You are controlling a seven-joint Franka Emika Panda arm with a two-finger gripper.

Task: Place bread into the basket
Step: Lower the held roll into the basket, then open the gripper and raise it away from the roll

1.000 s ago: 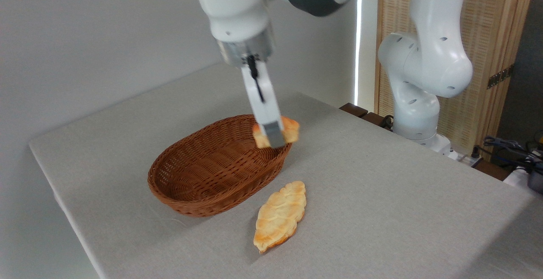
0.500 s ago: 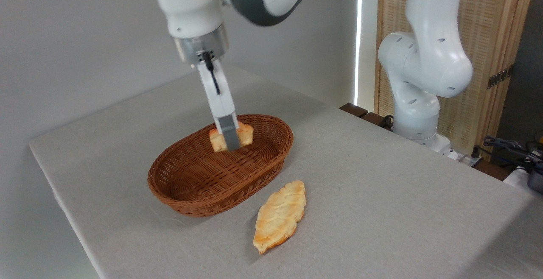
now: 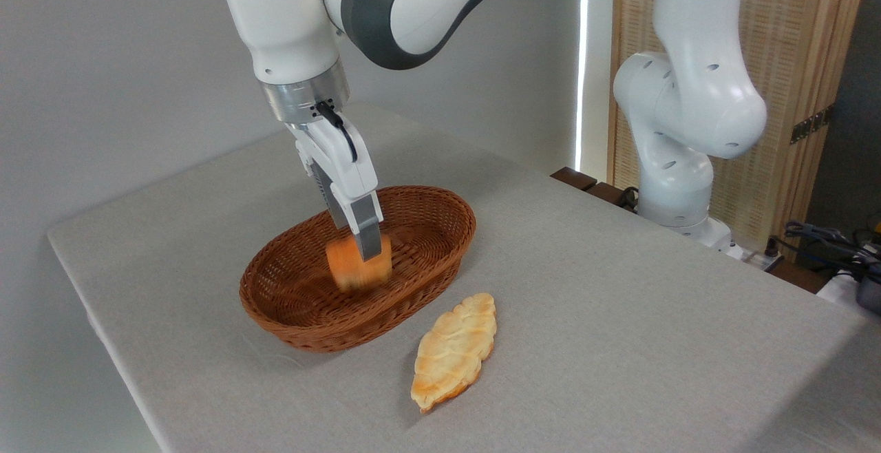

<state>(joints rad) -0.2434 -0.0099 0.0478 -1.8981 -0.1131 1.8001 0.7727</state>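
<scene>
White two-finger gripper (image 3: 359, 250) releasing the small roundish orange-golden bread (image 3: 356, 268), blurred, low inside the oval brown woven wicker basket (image 3: 289, 315); pale flat leaf-shaped pastry (image 3: 454, 350) beside it on the grey table (image 3: 619, 315)

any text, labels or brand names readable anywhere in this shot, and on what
None can be read. The arm's white shell, the gripper, the bread, the basket, the leaf-shaped pastry and the table show no lettering, numbers or signs. The clutter at the right edge is too small to tell.
</scene>
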